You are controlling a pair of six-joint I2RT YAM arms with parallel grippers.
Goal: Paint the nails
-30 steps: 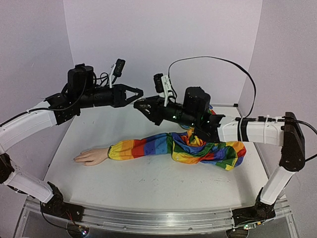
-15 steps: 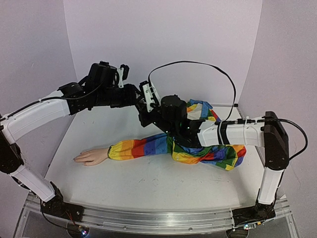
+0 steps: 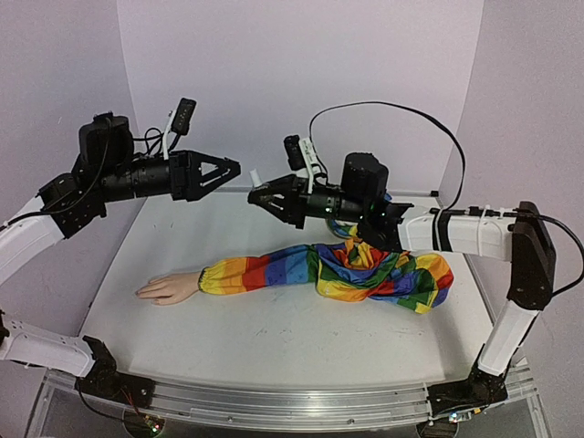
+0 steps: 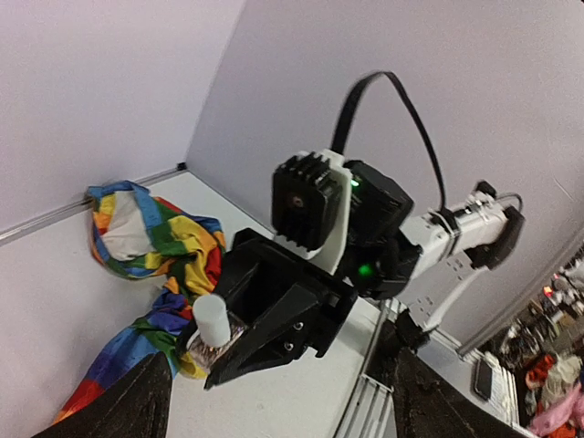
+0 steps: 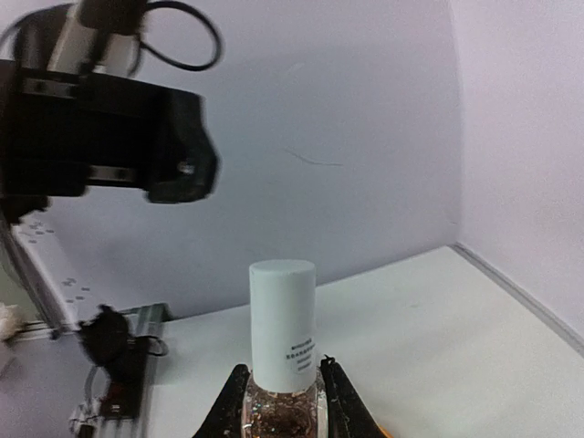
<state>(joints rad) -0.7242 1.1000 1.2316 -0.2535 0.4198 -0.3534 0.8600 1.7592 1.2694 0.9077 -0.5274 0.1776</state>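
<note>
The left claw (image 3: 234, 170) now stands wide open and empty; a second ago it was open, close to the other claw, half a second ago it was pressed in at the bottle's top, and since then it has let go and drawn back to the left. Nearest the arm bases, on the left part of the table (image 3: 274, 356), the mannequin hand (image 3: 167, 288) lies flat, fingers pointing left, exactly where it lay a second ago; the nails (image 3: 142, 292) at its fingertips are too small to make out, and nothing is near them. The rainbow sleeve (image 3: 274, 266) runs from the wrist to the right and bunches into a heap further back. Above that heap, well off the table, the right claw (image 3: 263, 193) is closed tight on the glass body of the small bottle (image 5: 279, 422), holding it out toward the left claw as it did before. The white cap (image 3: 256, 175) is still seated on the bottle, and a clear gap now separates it from the open left jaws. My reading is that the left claw worked at the cap and released it, perhaps between twists, without lifting it away. So the brush, presumably under that cap, has not come out, and no nail can have been painted yet; the cap must be taken again.
</note>
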